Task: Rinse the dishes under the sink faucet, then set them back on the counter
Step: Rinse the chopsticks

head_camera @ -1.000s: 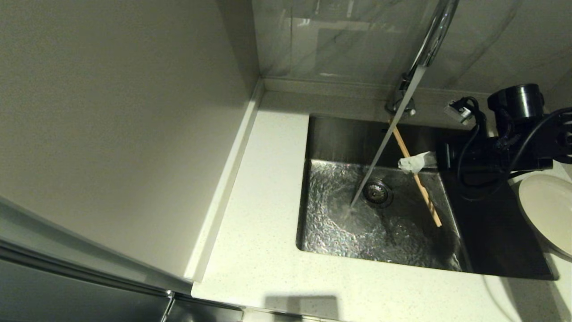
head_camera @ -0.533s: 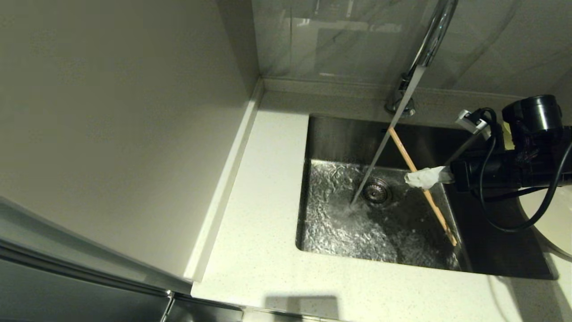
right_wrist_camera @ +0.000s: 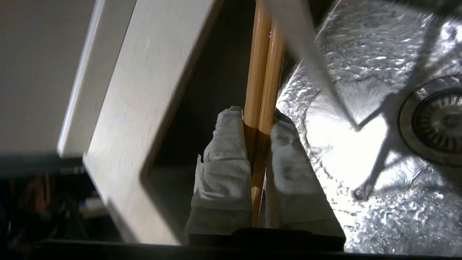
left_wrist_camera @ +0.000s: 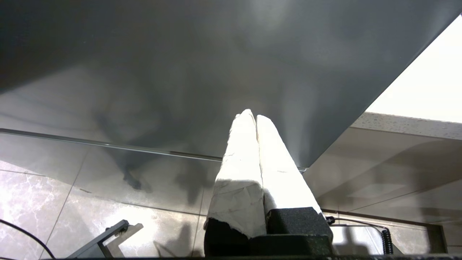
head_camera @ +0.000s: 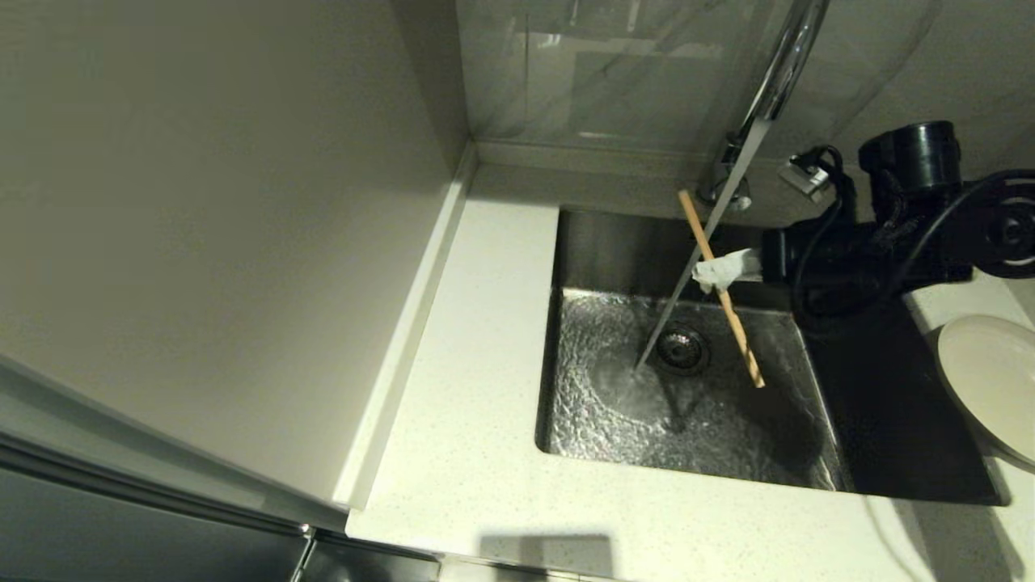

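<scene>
My right gripper, its fingers wrapped in white, is shut on the brown wooden chopsticks over the steel sink. The sticks slant across the water stream falling from the chrome faucet, with their lower tip near the round drain. The off-white plate lies on the counter at the right. The bowl is out of view. My left gripper is shut and empty, parked in front of a dark panel, and does not show in the head view.
Water runs and ripples over the sink floor. A tall pale wall panel borders the counter on the left, and a glossy backsplash stands behind the faucet. The right arm's black body reaches over the sink's right side.
The right gripper has risen and moved toward the faucet with the chopsticks. They now cross the water stream, where before they hung lower and further right.
</scene>
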Robot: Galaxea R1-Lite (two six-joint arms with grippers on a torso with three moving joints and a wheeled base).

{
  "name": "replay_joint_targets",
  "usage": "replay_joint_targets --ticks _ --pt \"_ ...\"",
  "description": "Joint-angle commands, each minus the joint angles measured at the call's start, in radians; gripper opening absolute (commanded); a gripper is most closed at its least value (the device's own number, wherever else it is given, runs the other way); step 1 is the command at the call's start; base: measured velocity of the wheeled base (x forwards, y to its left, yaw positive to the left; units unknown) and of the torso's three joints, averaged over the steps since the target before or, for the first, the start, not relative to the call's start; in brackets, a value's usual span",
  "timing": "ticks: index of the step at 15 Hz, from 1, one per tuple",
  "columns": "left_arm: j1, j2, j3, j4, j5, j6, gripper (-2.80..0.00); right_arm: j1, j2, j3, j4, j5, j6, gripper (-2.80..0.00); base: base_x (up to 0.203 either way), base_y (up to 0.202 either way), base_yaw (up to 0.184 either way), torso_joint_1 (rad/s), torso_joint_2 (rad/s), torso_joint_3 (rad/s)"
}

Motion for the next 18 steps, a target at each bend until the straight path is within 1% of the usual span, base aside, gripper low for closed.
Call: replay_joint_targets --ticks 1,4,5,6,8,12,13,15,17,18 --pt "0.0 -0.002 0.0 -0.001 0.0 -0.001 -2.8 0.057 0.086 -0.088 -0.062 -0.085 0.147 -2.8 0.0 0.0 0.0 0.0 0.0 0.0" --pt "0.0 -0.002 0.0 -0.001 0.0 -0.001 -2.8 0.113 0.128 -0.142 -0.081 -0.234 0.34 -2.8 0.0 0.0 0.0 0.0 0.0 0.0" --pt "0.0 -0.002 0.0 -0.001 0.0 -0.001 -2.8 0.117 0.131 -0.143 -0.082 -0.273 0.395 -2.8 0.0 0.0 0.0 0.0 0.0 0.0" --pt "0.0 -0.002 0.0 -0.001 0.0 -0.001 -2.8 0.118 0.13 -0.136 -0.081 -0.297 0.422 -2.8 0.0 0.0 0.0 0.0 0.0 0.0" --pt "0.0 -0.002 0.0 -0.001 0.0 -0.001 -2.8 0.103 0.13 -0.139 -0.082 -0.307 0.425 -2.8 0.0 0.0 0.0 0.0 0.0 0.0" --pt "0.0 -0.002 0.0 -0.001 0.0 -0.001 -2.8 0.039 0.108 -0.137 -0.08 -0.307 0.431 -2.8 0.0 0.0 0.0 0.0 0.0 0.0" --pt "0.0 -0.002 0.0 -0.001 0.0 -0.001 -2.8 0.031 0.107 -0.133 -0.079 -0.306 0.452 -2.8 0.0 0.0 0.0 0.0 0.0 0.0" --pt "0.0 -0.002 0.0 -0.001 0.0 -0.001 -2.8 0.005 0.107 -0.147 -0.08 -0.306 0.535 -2.8 0.0 0.0 0.0 0.0 0.0 0.0" --pt "0.0 -0.002 0.0 -0.001 0.0 -0.001 -2.8 0.003 0.108 -0.166 -0.082 -0.307 0.659 -2.8 0.0 0.0 0.0 0.0 0.0 0.0" --pt "0.0 -0.002 0.0 -0.001 0.0 -0.001 -2.8 0.003 0.108 -0.173 -0.086 -0.309 0.704 -2.8 0.0 0.0 0.0 0.0 0.0 0.0"
